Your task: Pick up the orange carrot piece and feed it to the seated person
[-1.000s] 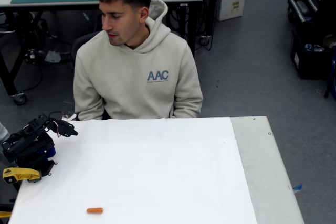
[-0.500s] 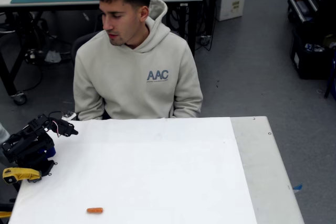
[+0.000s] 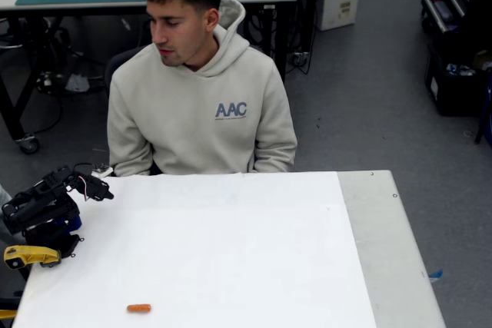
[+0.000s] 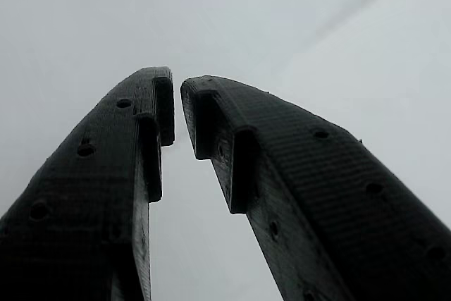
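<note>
At the left edge of the fixed view the black arm is folded low over the table's corner, and its claw (image 3: 98, 187) points to the right, toward the far edge where the seated person (image 3: 201, 105) is. In the wrist view the claw (image 4: 177, 103) has its two black fingers almost together, with only a thin gap at the tips, and nothing is between them; behind them is only a pale surface. A yellow clamp (image 3: 28, 255) sits below the claw, beside the arm's base. The orange carrot piece (image 3: 139, 308) lies flat on the white table (image 3: 231, 251), well below the claw and a little to its right, near the bottom edge of the picture and well apart from it. The seated person is up and to the right of the claw, behind the table, head turned down to the left.
</note>
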### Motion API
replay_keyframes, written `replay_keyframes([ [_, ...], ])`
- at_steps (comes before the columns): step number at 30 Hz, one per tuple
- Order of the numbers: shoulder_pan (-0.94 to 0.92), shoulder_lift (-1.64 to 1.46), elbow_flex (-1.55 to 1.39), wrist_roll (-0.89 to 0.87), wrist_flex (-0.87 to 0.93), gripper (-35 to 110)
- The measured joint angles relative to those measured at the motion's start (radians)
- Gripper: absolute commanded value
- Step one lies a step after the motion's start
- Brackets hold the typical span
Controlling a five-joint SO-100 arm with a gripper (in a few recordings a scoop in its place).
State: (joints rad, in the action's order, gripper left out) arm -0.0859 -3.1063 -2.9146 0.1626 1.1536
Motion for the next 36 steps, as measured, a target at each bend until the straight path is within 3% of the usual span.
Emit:
replay_keyframes([
  [19, -0.471, 0.899, 0.588, 0.000, -0.074, -2],
  [36, -0.811, 1.396, 0.991, 0.006, -0.080, -2],
])
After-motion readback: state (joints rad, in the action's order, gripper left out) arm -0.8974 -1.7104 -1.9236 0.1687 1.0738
